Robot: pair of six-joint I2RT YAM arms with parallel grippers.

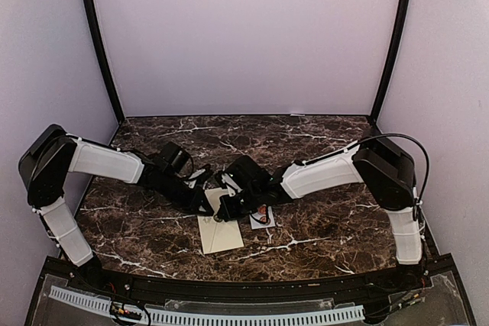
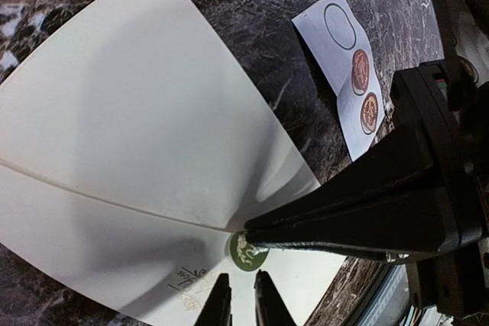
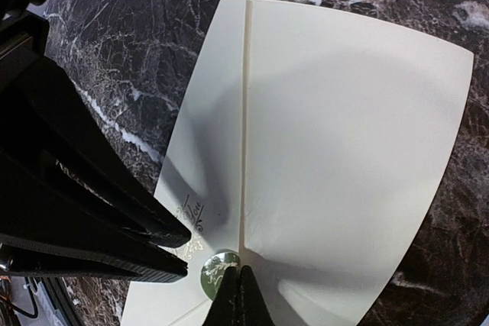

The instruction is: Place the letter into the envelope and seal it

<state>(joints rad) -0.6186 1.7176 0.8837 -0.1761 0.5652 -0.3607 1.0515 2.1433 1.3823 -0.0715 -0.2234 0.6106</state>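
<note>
Left hand [image 2: 243, 305] and right hand [image 3: 238, 289] meet over the envelope [image 3: 344, 150].
Right pressed together, tip on green seal [image 3: 214, 271] at flap point; left slightly spread, pinching nothing.

A lab robot booth: plain pale walls [image 1: 244, 36] close the back and both sides, black poles [image 1: 98, 43] run up the upper corners, two robot arms [image 1: 107, 162] are bolted to a marble-patterned table [image 1: 321, 242], and a slotted cable strip [image 1: 229, 315] runs along the bottom edge.
</note>
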